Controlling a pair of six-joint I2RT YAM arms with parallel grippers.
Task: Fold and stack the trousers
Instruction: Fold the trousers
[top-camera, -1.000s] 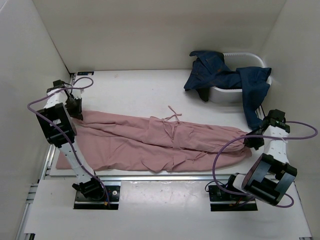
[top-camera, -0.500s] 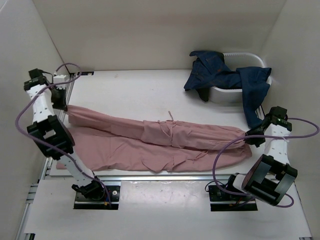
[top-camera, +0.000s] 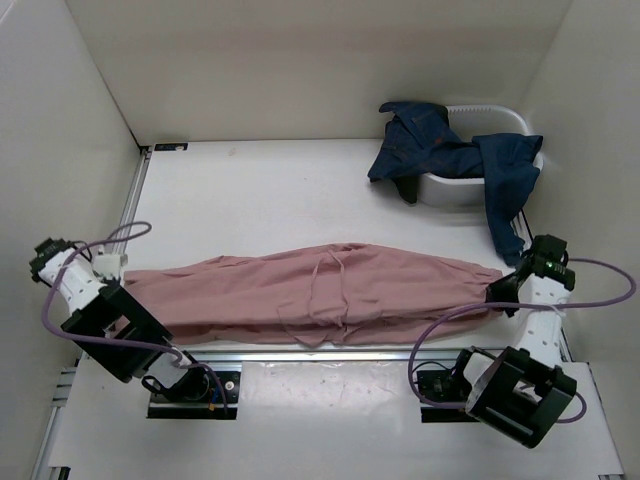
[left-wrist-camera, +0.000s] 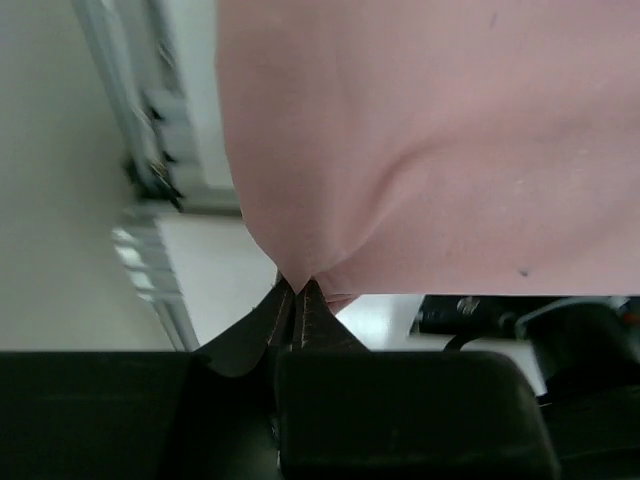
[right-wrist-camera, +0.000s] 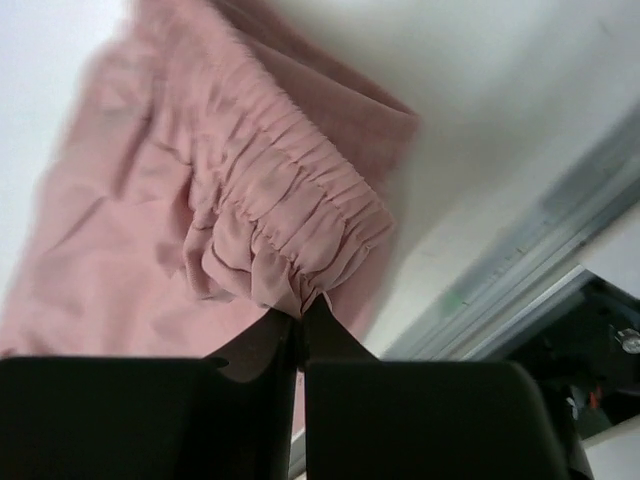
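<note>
We see the left fingers (left-wrist-camera: 283, 315) pinching one end of the pink trousers (top-camera: 320, 290), the right fingers (right-wrist-camera: 262, 345) the gathered other end. They lie stretched along the worktop (top-camera: 260, 190)

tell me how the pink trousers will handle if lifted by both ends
Probably floppy: the pink trousers bunch and wrinkle between the left gripper and right gripper. Likely light, since thin pinches hold them. The loose drawstring may dangle.
</note>
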